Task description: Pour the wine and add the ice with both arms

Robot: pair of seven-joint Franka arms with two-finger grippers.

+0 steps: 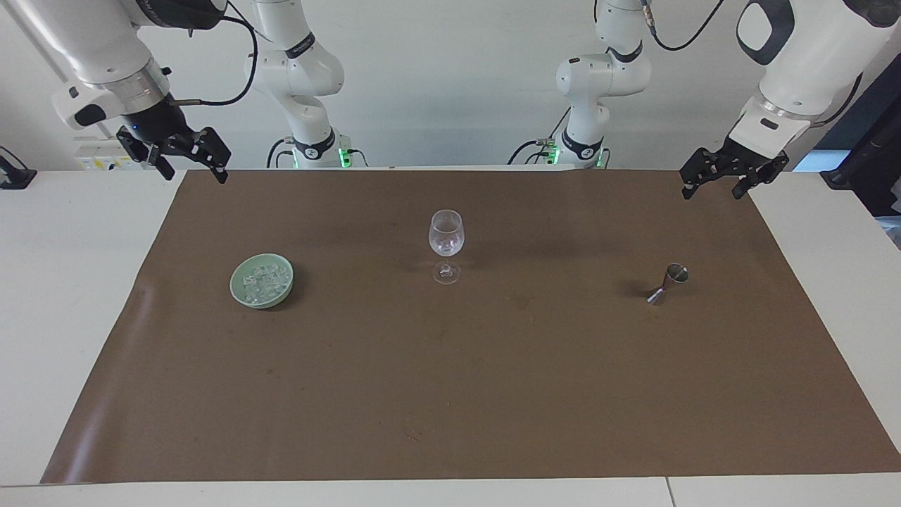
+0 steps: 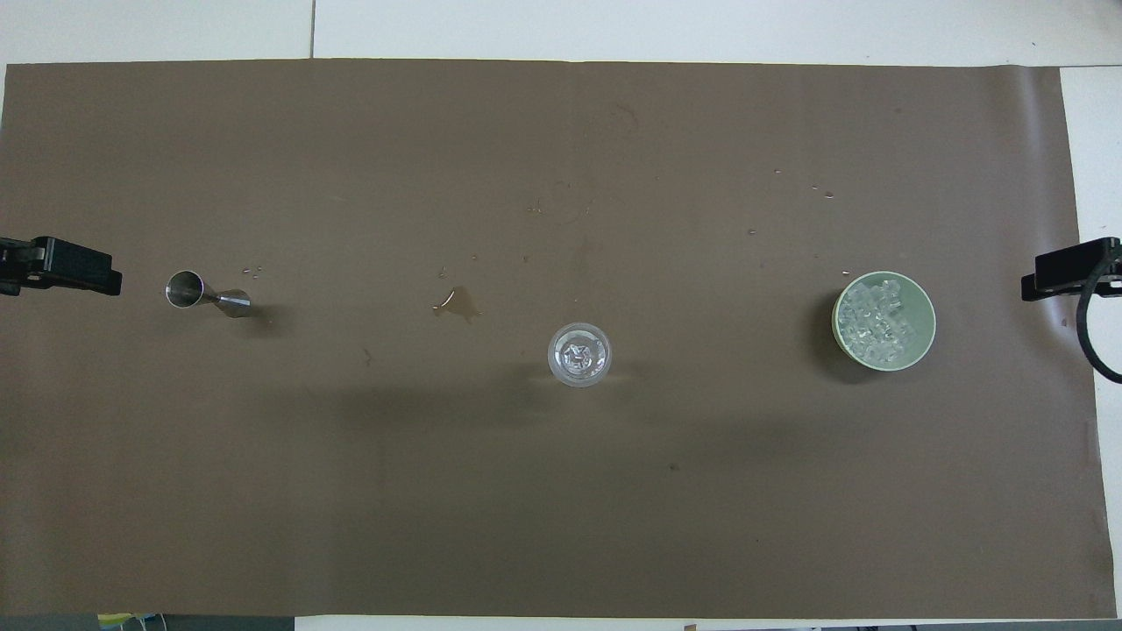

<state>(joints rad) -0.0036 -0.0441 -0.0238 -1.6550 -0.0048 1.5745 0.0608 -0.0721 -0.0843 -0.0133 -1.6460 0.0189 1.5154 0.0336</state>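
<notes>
While ice is already seen in the wine glass mid-worktop, more remains in the green dish, and both the left tool and right tool are held open, empty, above the worktop's ends.

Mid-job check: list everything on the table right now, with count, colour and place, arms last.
wine glass: one, clear, upright at mid-mat, clear chunks in its bowl.
green bowl: one, pale green, toward the right arm's end.
ice: many clear chunks, heaped in the green bowl.
jigger: one, steel, standing upright, toward the left arm's end.
brown mat: one, covering most of the white table.
spill: small wet patch between jigger and wine glass.
right gripper: black, open, raised over its corner of the mat.
left gripper: black, open, raised over its corner.
</notes>
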